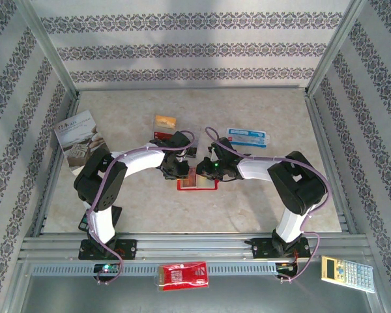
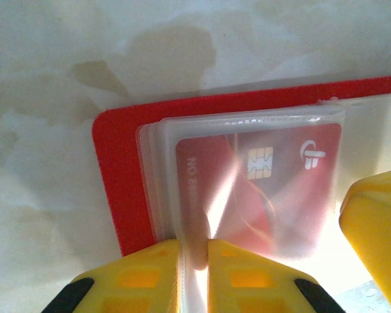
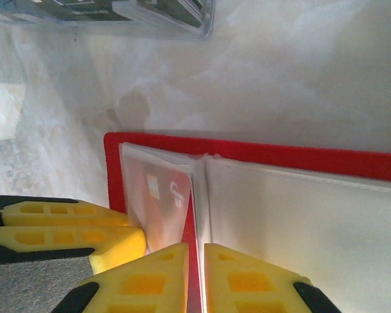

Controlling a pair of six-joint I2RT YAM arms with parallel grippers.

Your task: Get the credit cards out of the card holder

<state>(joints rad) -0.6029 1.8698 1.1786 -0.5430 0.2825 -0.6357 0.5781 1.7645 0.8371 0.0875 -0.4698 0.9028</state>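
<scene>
While both arms fold inward to meet at mid-table, take in what surrounds them. A booklet (image 1: 78,138) lies far left against the frame. A calculator (image 1: 347,274) sits on the near ledge at the right, and a red packet (image 1: 182,275) rests on that ledge between the two bases.

Behind the arms, well apart from each other, lie the blue card (image 1: 247,137) and the smaller orange-yellow card (image 1: 165,121). Both are flat on the table (image 1: 156,212), outside the holder. From above, the two wrists cover most of the card holder (image 1: 199,187).

The surface is pale and mottled like stone, boxed in by aluminium framing and patterned wallpaper panels (image 1: 195,49).

The holder lies open and flat at centre, its long axis running left to right and its clear pockets facing up.

Left gripper (image 2: 195,251): fingers almost touching, pinching the edge of a clear pocket (image 2: 182,163). Inside is a red card (image 2: 280,202), chip side up, its long side lying across the holder's.

Right gripper (image 3: 195,261): just as narrow, nipping a pocket leaf at the fold, right beside the left one's fingers.
</scene>
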